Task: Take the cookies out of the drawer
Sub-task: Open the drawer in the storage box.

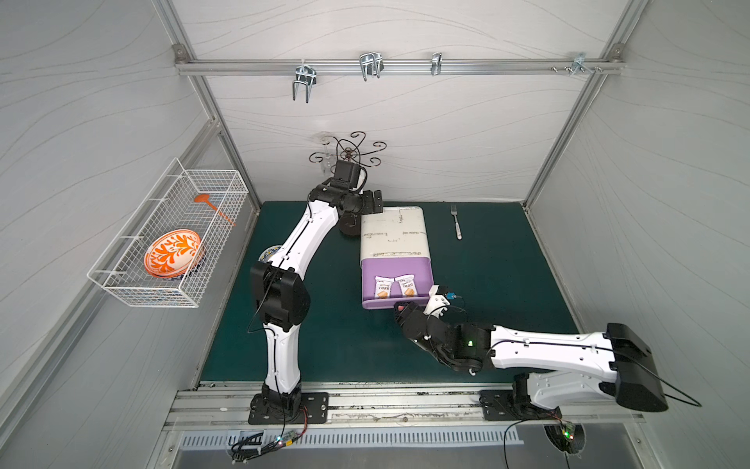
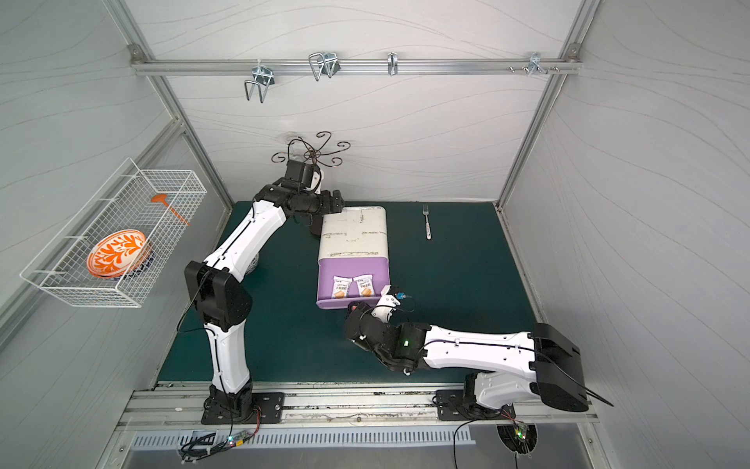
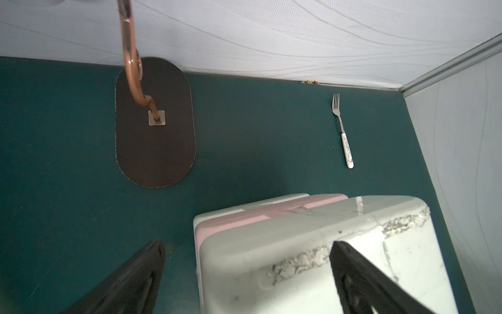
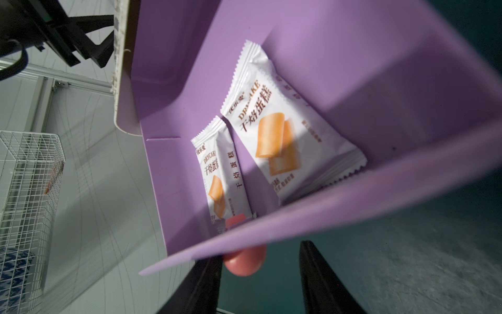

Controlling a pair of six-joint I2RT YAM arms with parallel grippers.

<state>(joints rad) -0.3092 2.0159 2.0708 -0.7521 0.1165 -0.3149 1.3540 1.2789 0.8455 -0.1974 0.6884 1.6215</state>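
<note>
Two white cookies lie side by side flat on the floor of the purple drawer, near its front wall, each printed with an orange biscuit. The drawer is pulled out of the white box toward the robot's side of the green mat. My right gripper sits just outside the drawer front. Its jaws are apart and nothing is clamped. The pink knob is between them, close against one finger, with a clear gap to the other. I cannot tell whether that finger touches it. My left gripper hangs at the box's back corner with jaws spread wide and empty, one finger over the box top and one over the mat beside it. A dark oval stand base is just behind that corner. A fork lies well apart, near the back wall. On the left wall a wire basket holds an orange-patterned plate.
</note>
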